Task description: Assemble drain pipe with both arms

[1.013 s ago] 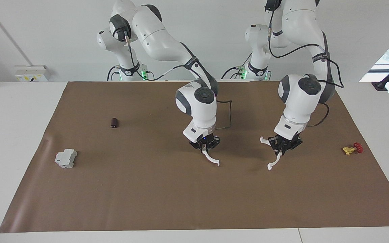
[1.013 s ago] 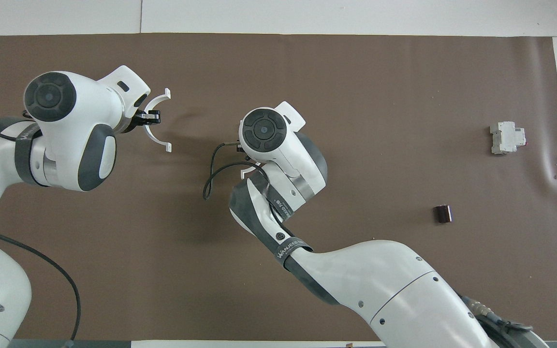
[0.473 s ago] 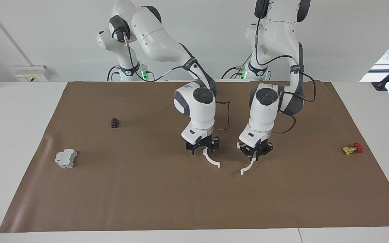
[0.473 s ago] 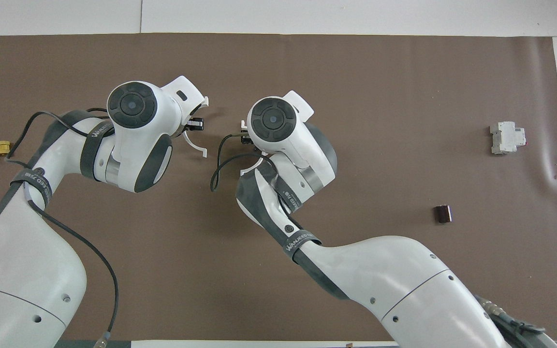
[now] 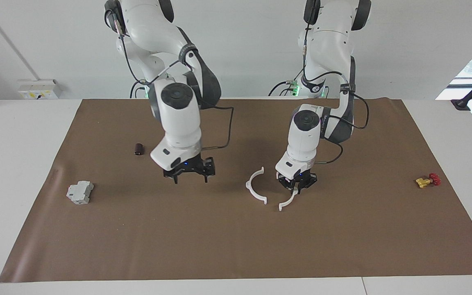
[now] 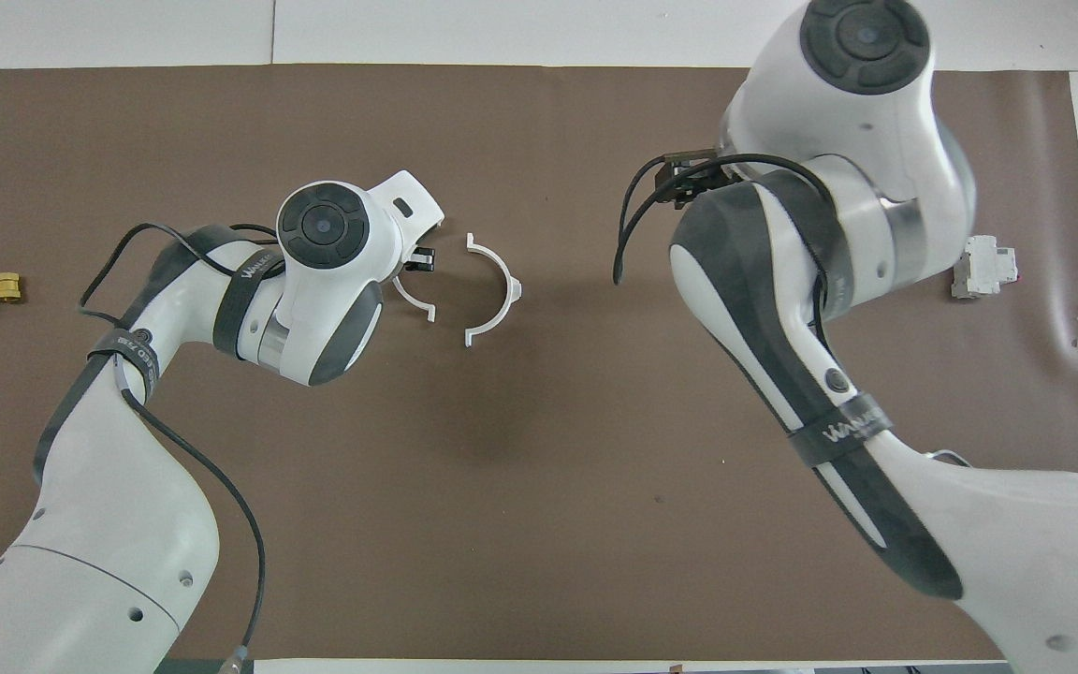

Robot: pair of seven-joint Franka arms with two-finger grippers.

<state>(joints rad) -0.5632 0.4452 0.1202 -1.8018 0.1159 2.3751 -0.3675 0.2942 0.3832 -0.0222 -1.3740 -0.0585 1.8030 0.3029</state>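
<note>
One white half-ring arc (image 5: 249, 188) lies free on the brown mat near its middle; it also shows in the overhead view (image 6: 502, 273). My left gripper (image 5: 298, 186) is shut on the other white arc (image 5: 289, 200) and holds it low over the mat beside the free one. Their open sides face each other with a small gap between the ends. In the overhead view the left gripper (image 6: 419, 262) and its arc (image 6: 413, 301) show too. My right gripper (image 5: 189, 174) is open and empty, up over the mat toward the right arm's end. In the overhead view it (image 6: 689, 180) is mostly hidden under its wrist.
A grey boxy block (image 5: 80, 192) and a small dark cylinder (image 5: 139, 149) lie toward the right arm's end. A red and yellow valve (image 5: 427, 180) lies toward the left arm's end. The brown mat (image 5: 236, 246) covers the table.
The right gripper let go of its arc, which now lies on the mat, and swung away toward its own end. The left gripper carried its arc toward the middle, up to the free arc.
</note>
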